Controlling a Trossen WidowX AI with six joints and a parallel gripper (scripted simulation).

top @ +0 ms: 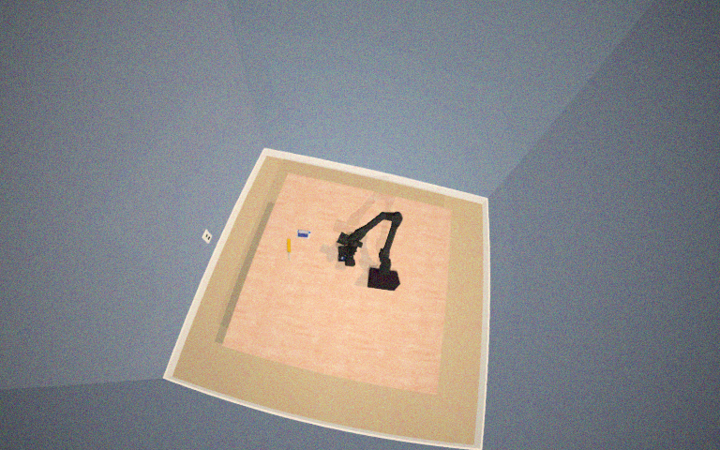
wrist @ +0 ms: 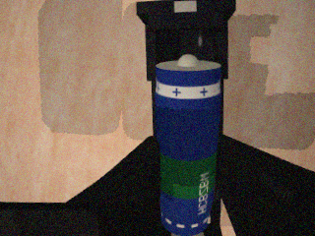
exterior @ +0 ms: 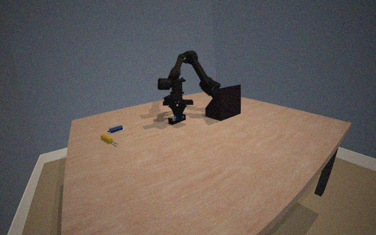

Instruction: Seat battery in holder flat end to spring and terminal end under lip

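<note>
One battery sits clamped in our gripper, low over the black holder on the table.

matt wood-grain table, glossy battery

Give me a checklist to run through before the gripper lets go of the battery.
1. Grip: the gripper is shut on the battery: ok.
2. Line-up: in the wrist view the battery runs straight along the holder: ok.
3. Terminal end: the nub points at the holder's far wall, but whether it sits under the lip: cannot tell.
4. Flat end against the spring: the spring is not visible: cannot tell.
5. Seated flat: in the exterior view the battery is low at the holder, but contact with its floor: cannot tell.
6. Spare battery and screwdriver lie well away: ok.
</note>
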